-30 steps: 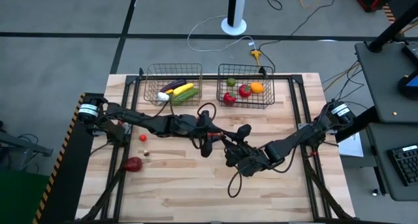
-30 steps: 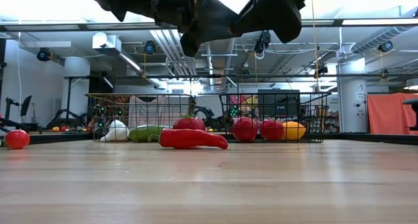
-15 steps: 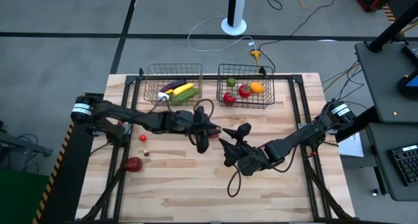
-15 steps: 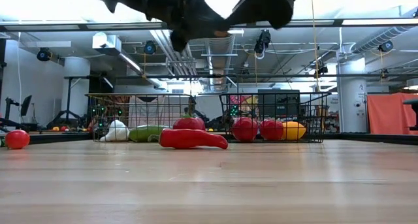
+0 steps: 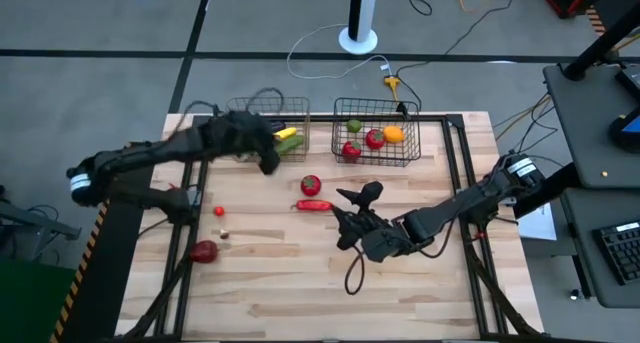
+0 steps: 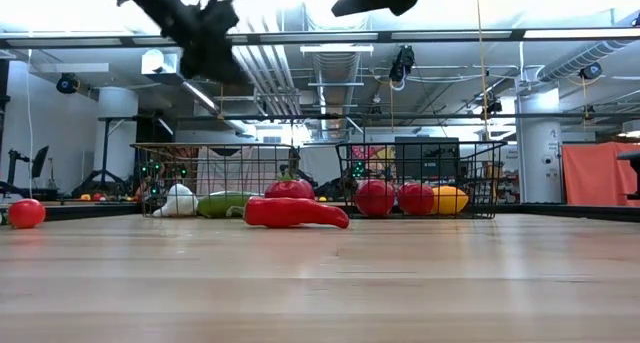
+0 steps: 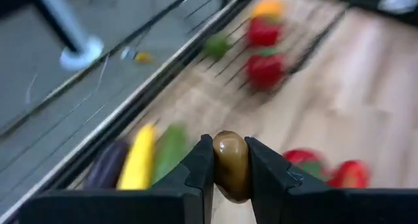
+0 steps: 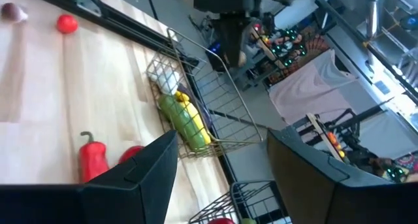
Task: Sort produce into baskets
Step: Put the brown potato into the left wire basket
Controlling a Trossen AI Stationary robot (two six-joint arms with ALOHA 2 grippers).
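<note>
Currently I have the left gripper [image 7: 230,175] raised over the copper basket [image 5: 240,111] at the far left of the tabletop [image 5: 300,273], its fingers [image 7: 199,168] pinched almost shut on a small brown, rounded piece [image 7: 230,164]; I cannot identify it beyond that. The left wrist view shows an eggplant [image 7: 108,164], a yellow corn [image 7: 138,160] and a green cucumber [image 7: 171,151] already lying in that basket.

Procedure for the release, as I judge it:
1. Centre the piece over bare mesh inside the rim, not over the wire wall.
2. Lower before opening, so the rounded piece does not bounce out.
3. Open the fingers fully, then lift straight up to clear the rim.

The right gripper [image 5: 345,211] waits near the middle of the tabletop, fingers parted and holding nothing. A red pepper [image 5: 313,205] and a tomato [image 5: 311,184] lie just beside it, between the gripper and the baskets. The grey basket [image 5: 412,153] at the far edge holds red, orange and green pieces. More red produce [image 5: 204,250] remains near the left edge.
</note>
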